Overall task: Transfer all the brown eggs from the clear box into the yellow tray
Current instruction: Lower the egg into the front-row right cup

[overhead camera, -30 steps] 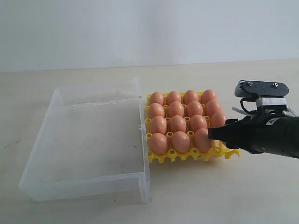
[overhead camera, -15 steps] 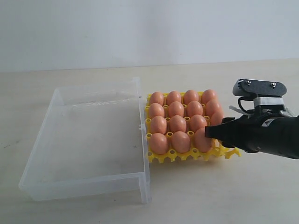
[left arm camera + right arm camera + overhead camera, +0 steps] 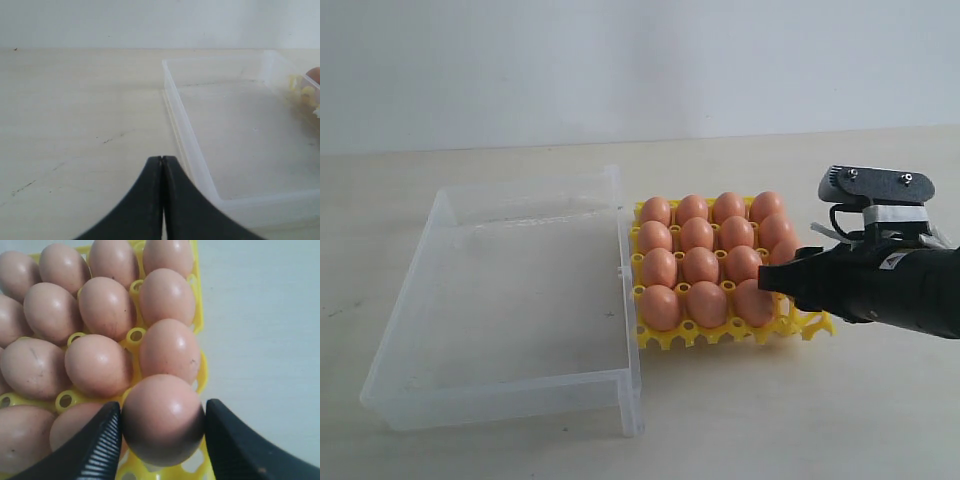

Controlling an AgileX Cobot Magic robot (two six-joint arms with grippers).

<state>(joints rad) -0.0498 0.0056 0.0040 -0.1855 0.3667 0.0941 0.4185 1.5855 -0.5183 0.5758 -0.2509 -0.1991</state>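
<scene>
Where the pale table [image 3: 770, 420] is met by a white wall [image 3: 620, 70], the clear box [image 3: 500, 402] is laid flat, and the yellow tray [image 3: 815, 325] is set just beside its right wall. In the exterior view part of the tray's right side is hidden by the black right arm [image 3: 900, 290].

The brown eggs [image 3: 700, 265] are packed in rows in the tray's cups, each one close against the next. In the right wrist view one brown egg [image 3: 162, 422] is seen at the tray's corner, right between the two fingers [image 3: 95, 445] of the right gripper [image 3: 162, 407]. It is clamped from both sides, and yellow cup rims are seen under it. Whether it is sat fully in its cup cannot be told.

The right arm is stretched in low from the right, slanted downward, and pointed at the tray's right side. The left gripper [image 3: 161, 167] is held low over the table, just outside the clear box's wall, and its two fingers are pressed together.
</scene>
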